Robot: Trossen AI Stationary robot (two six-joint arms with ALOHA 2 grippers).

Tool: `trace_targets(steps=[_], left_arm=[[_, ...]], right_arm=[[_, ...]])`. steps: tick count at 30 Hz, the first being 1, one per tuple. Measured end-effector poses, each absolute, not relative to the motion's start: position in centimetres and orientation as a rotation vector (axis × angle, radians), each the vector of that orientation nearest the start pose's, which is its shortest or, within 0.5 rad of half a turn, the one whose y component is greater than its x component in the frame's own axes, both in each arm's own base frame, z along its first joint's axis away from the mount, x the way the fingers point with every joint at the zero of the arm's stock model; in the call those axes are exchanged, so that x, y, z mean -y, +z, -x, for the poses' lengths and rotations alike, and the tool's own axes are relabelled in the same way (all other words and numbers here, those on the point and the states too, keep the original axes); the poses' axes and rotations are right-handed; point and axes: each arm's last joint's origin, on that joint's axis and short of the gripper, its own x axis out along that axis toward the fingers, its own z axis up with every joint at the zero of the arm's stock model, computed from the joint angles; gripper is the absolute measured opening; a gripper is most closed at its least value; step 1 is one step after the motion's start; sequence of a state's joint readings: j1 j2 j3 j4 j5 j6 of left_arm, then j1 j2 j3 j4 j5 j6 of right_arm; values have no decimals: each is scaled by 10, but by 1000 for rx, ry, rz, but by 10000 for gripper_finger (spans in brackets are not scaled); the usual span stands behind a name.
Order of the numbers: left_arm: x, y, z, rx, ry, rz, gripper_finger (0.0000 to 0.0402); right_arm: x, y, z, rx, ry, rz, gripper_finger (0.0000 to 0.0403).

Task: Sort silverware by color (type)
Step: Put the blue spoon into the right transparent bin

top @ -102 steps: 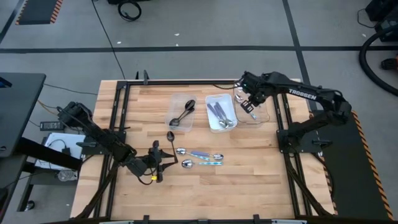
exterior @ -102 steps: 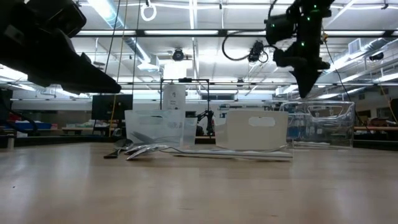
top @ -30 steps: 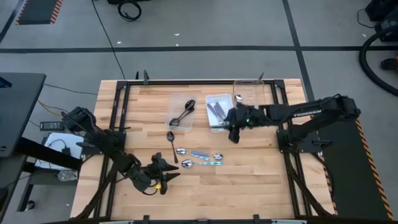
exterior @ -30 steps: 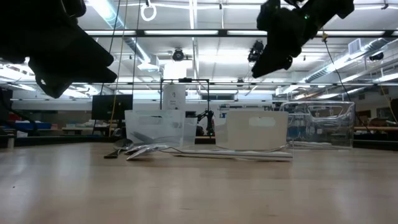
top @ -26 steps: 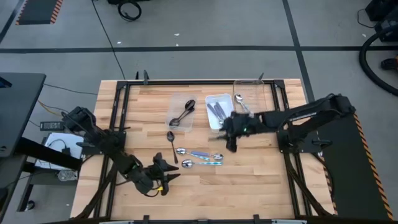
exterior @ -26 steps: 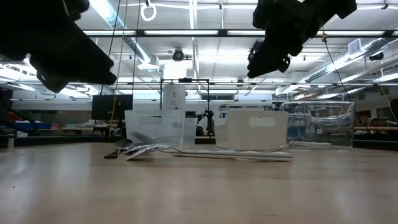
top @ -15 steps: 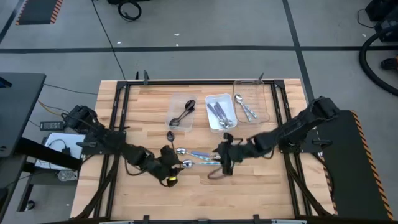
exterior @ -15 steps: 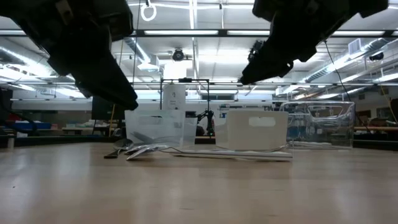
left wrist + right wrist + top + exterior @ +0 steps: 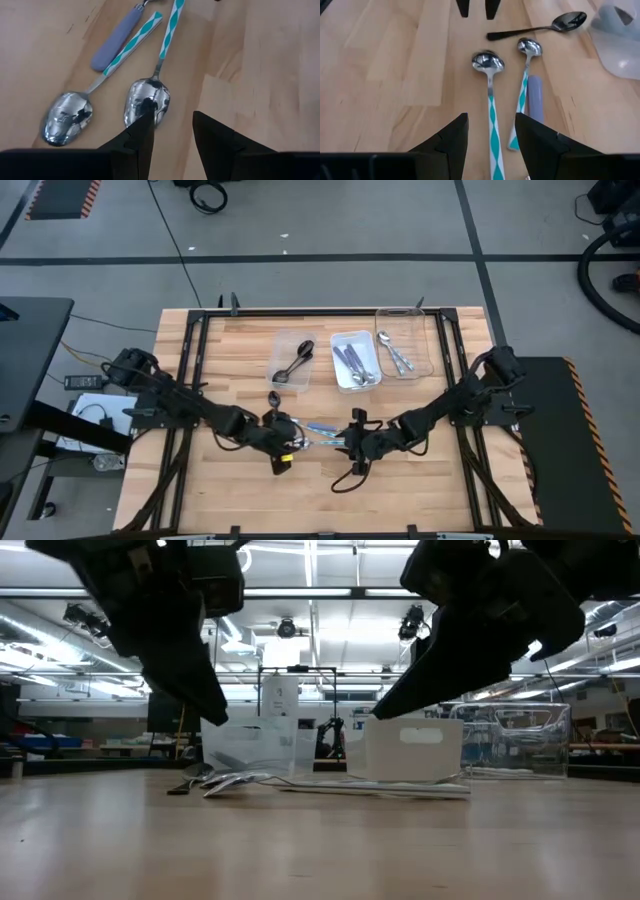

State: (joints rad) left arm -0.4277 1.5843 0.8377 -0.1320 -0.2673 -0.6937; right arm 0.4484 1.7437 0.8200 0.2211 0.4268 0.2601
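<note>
Here, 3 rectangular trays stand in a row on the far half of the wooden table (image 9: 420,470). The clear tray on the left (image 9: 280,340) holds black spoons (image 9: 296,363) with thin dark handles. The white tray in the middle (image 9: 343,339) holds spoons with purple handles (image 9: 355,363). The clear tray on the right (image 9: 425,340) holds spoons with teal and white handles.

On the bare table, nearer the middle, 4 more spoons lie loose. 1 black spoon (image 9: 540,27) lies near the left tray. Beside it lie 2 spoons with polished round bowls and handles in a teal and white diamond pattern: one (image 9: 490,100) lies between the 2 grippers, the other (image 9: 107,67) just beside it. A spoon with a smooth, flat purple handle (image 9: 117,40) touches the second teal one.

The left gripper (image 9: 172,132) hovers low over the bowl end of the first teal spoon, its fingers apart and holding nothing. The right gripper (image 9: 491,132) hovers over the handle end of the same spoon, its fingers also apart and empty. The 2 grippers face each other along the spoon.
</note>
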Motion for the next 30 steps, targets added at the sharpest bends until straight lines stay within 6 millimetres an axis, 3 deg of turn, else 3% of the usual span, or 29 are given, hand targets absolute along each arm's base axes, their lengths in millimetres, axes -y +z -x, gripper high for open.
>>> trace_targets(steps=[4,15,30], left_arm=[[120,179,-294,-860,145,335,141],[112,163,-335,-908,137,270,141],[109,129,-348,-993,109,230,141]], right_arm=[[-134,146,-305,-624,-52,63,172],[-135,145,-303,-660,2,53,172],[-143,147,-301,-640,46,38,172]])
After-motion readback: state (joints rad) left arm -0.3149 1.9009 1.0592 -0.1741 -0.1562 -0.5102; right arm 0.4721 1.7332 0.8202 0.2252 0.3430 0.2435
